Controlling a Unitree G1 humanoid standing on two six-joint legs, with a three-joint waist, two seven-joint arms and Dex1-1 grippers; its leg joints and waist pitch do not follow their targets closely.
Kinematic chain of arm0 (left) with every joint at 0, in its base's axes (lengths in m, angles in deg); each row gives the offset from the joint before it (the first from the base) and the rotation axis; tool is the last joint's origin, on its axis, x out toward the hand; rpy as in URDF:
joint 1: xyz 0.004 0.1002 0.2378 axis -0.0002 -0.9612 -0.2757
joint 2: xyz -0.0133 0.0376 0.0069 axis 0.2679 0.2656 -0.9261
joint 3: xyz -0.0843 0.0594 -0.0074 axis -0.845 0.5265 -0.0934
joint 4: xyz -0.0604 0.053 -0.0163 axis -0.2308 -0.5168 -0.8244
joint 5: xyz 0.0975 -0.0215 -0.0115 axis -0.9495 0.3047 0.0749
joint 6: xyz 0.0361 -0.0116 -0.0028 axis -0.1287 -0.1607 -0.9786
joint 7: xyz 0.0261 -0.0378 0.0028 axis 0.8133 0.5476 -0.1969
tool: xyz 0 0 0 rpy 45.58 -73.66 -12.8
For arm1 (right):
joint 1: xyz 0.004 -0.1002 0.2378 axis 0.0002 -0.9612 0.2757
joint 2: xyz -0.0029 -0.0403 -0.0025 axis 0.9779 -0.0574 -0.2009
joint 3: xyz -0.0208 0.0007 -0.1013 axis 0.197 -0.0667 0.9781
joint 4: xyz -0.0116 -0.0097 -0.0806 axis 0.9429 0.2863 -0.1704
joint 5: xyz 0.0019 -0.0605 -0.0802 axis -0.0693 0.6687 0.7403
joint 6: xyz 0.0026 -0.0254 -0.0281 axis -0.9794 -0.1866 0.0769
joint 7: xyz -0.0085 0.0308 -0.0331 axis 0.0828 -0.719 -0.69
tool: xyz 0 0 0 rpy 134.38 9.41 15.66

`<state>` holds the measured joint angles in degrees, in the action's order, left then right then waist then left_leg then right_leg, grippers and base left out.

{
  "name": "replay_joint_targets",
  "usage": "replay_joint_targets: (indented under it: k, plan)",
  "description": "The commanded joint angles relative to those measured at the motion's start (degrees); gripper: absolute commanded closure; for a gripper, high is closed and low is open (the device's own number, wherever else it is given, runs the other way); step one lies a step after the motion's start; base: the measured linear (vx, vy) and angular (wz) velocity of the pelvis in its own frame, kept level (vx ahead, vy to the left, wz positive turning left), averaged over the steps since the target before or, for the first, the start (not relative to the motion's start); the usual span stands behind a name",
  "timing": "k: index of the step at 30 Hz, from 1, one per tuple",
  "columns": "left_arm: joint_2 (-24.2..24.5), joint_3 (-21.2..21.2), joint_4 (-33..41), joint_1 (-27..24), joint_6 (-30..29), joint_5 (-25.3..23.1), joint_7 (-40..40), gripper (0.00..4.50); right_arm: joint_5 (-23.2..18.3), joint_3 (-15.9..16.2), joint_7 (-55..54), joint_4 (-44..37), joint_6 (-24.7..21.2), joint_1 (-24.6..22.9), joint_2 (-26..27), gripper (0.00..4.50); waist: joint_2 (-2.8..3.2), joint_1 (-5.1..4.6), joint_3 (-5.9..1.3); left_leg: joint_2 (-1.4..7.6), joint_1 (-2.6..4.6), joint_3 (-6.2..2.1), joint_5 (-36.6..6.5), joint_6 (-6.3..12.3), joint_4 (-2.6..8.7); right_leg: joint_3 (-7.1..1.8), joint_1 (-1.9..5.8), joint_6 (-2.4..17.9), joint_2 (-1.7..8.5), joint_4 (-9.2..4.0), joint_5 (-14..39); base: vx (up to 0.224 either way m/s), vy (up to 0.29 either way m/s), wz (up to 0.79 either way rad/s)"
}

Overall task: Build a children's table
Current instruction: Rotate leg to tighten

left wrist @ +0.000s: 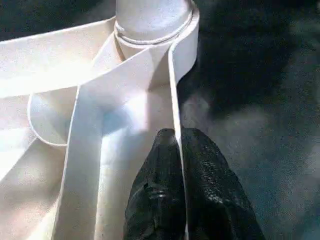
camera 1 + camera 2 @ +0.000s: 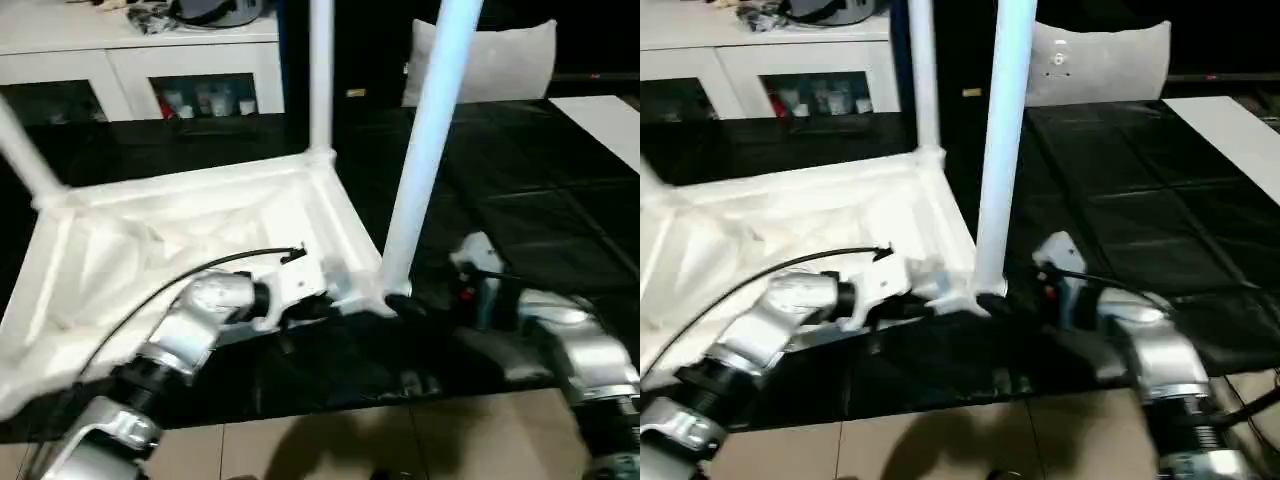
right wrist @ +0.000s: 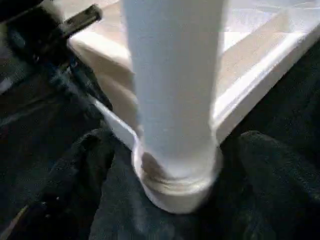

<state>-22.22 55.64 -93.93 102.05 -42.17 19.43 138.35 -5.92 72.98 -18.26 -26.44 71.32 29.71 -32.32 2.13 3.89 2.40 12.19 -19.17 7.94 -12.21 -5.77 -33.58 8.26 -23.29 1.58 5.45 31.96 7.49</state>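
The children's table lies upside down on the black work surface, its ribbed white top (image 2: pixel 180 240) facing up. Three white legs stand in corner sockets: the near-right leg (image 2: pixel 425 150), the far-right leg (image 2: pixel 320 70) and a far-left leg (image 2: pixel 25 155). My left gripper (image 1: pixel 172 137) is shut on the top's thin side rim (image 1: pixel 175 75), just short of the near-right socket. My right gripper (image 3: pixel 177 165) is open at the base of the near-right leg (image 3: pixel 175 100), with one black finger (image 3: pixel 95 165) on each side and a gap to the socket.
A white cabinet with glass doors (image 2: pixel 140 70) stands behind the work surface at the left. A white cushion (image 2: pixel 500 60) and a white board (image 2: pixel 605 120) lie at the back right. The work surface's front edge meets tiled floor (image 2: pixel 350 440) just below my forearms.
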Motion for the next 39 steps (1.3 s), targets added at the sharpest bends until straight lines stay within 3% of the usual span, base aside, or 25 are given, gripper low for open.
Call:
replay_joint_targets:
  k: [1,3,9,17,29,36,39]
  plan:
    - [1.4,2.55,0.63,0.57,2.8,-0.52,4.27,4.5,-1.07,1.2,3.63,-1.63,1.77,-0.35,-1.05,0.21,-0.51,0.22,-3.53,0.57,-0.93,1.01,-10.53,5.37,3.79,-2.76,3.83,7.23,2.76,-3.76,22.69,0.0,0.0,0.0]
    - [2.62,3.6,0.18,0.84,4.61,-0.53,6.67,4.5,-1.72,1.94,6.71,-1.86,1.35,-0.22,-2.14,0.21,-0.56,0.46,-3.5,0.58,-0.89,1.05,-10.73,5.5,3.8,-2.74,3.84,7.11,2.71,-3.78,23.23,0.0,0.0,0.0]
    - [4.15,5.12,-0.15,1.34,7.47,0.15,12.04,4.5,-2.17,3.86,11.3,-1.59,1.59,0.74,-3.47,0.84,-0.54,1.53,-3.58,0.7,-0.73,1.2,-9.86,4.8,3.8,-2.87,3.74,6.98,2.74,-3.68,23.52,0.0,0.0,0.0]
    - [4.21,6.23,0.54,1.72,8.73,1.23,15.3,4.5,-3.34,6.55,16.76,-1.37,0.01,1.99,-3.46,1.5,-0.67,2.08,-3.68,0.82,-0.72,1.29,-9.27,4.59,3.74,-2.99,3.71,7.14,2.7,-3.47,23.05,0.0,0.0,0.0]
    - [3.97,6.11,0.31,1.56,8.86,1.39,15.42,4.5,-3.72,7.84,18.22,-1.37,-0.52,1.41,-2.64,2.48,-0.79,2.42,-3.75,0.69,-0.69,1.39,-8.81,4.29,3.68,-3.13,3.72,6.87,2.6,-3.39,22.97,0.0,0.0,0.0]
    - [3.19,4.02,2.08,0.01,4.93,3.76,13.36,4.5,-4.09,5.75,11.39,-2.15,-3.78,0.25,0.3,2.54,-0.53,2.18,-3.59,0.5,-0.81,1.41,-9.51,3.75,3.72,-2.95,3.73,6.22,2.53,-3.71,24.58,0.0,0.0,0.0]
    - [0.12,1.92,5.77,-0.8,-2.93,5.29,7.86,4.5,-1.37,4.5,0.34,-1.32,-4.59,0.53,5.21,2.54,-0.44,1.42,-3.25,0.24,-0.74,1.22,-11.13,2.37,3.86,-2.61,3.57,4.77,2.52,-4.25,28.43,0.0,0.0,0.0]
